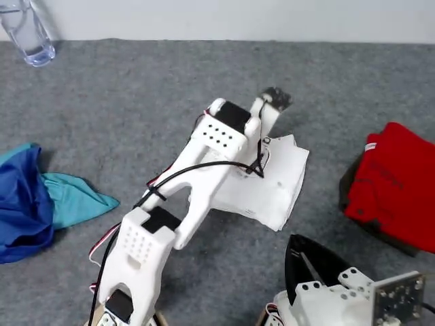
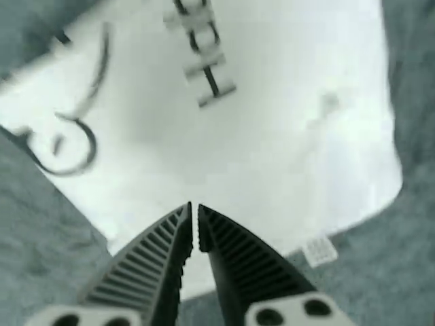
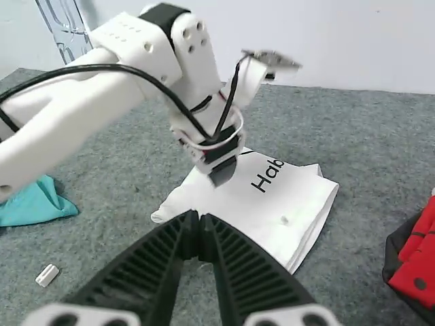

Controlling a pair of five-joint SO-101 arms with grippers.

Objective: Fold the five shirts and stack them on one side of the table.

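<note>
Dead centre of the left wrist view, the left gripper (image 2: pixel 194 207) has its ribbed black fingers pressed together at the tips. Nothing shows between them, and they hang right over the white shirt (image 2: pixel 272 122). That shirt lies folded flat on the grey table cover (image 1: pixel 136 102), a little right of the middle of the high view, with black print on its face. The left arm (image 1: pixel 204 170) runs from the lower left of the high view up across the shirt's near edge.

Down at the bottom right of the high view sits the right gripper (image 3: pixel 199 221). It is clamped shut too, holding nothing, and it is near the white shirt without touching it.

Over at the right edge, a red shirt (image 1: pixel 394 180) is folded on top of a dark cloth (image 1: pixel 350 183). Far left, a blue shirt (image 1: pixel 20 204) lies crumpled against a teal shirt (image 1: pixel 71 197), both well apart from the white one. A clear plastic cup (image 1: pixel 27 30) stands in the upper left corner.
</note>
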